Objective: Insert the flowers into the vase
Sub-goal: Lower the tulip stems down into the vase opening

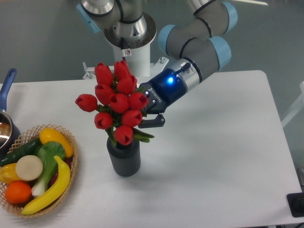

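One basket of woven cane sits nearest, at the left front of the white counter, filled with toy produce: a banana, an orange, a yellow pepper, a cucumber and a pale round slice. Just behind it at the left edge, part of a pot with a blue handle shows.

To the right of the basket, near but apart from it, the vase stands upright on the counter, dark grey with ribbed sides. The flowers rise directly above its mouth, a bunch of glossy red tulips with green leaves, wider than the vase. The lowest bloom hangs right at the rim and hides the opening, so how deep the stems reach inside cannot be told. The bunch leans slightly to the left.

Behind and to the right of the blooms, the tool comes in at a slant from the upper right, a blue light glowing on its body. One dark finger shows beside the green leaves; the other is hidden behind the blooms, and it appears clamped on the stems.

Farthest back, the arm's grey and blue joints and its base stand at the rear of the counter.
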Robot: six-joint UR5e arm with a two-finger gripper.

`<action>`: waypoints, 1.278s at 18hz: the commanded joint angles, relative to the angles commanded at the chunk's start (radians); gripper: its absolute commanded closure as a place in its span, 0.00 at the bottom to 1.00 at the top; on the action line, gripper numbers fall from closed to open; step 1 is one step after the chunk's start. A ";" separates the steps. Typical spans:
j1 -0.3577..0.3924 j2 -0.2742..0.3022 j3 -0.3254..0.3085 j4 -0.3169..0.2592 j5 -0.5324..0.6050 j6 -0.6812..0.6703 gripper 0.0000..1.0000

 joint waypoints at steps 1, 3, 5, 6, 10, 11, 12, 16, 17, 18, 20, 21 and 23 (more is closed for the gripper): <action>-0.002 -0.005 0.002 -0.002 0.002 0.000 0.78; -0.003 -0.009 0.002 -0.002 0.003 0.000 0.77; -0.005 -0.012 -0.002 -0.002 0.003 0.000 0.77; -0.005 -0.015 -0.002 -0.002 0.003 0.000 0.77; -0.006 -0.031 -0.003 0.000 0.003 0.000 0.77; -0.006 -0.031 -0.002 -0.002 0.003 0.000 0.77; -0.006 -0.031 -0.005 -0.002 0.003 0.000 0.77; -0.006 -0.031 -0.028 -0.002 0.008 0.002 0.77; -0.006 -0.031 -0.034 -0.002 0.009 0.002 0.77; -0.006 -0.032 -0.037 -0.002 0.011 0.003 0.77; -0.008 -0.040 -0.037 -0.002 0.011 0.017 0.77; -0.008 -0.041 -0.037 -0.002 0.012 0.018 0.77; -0.006 -0.055 -0.037 -0.002 0.012 0.028 0.77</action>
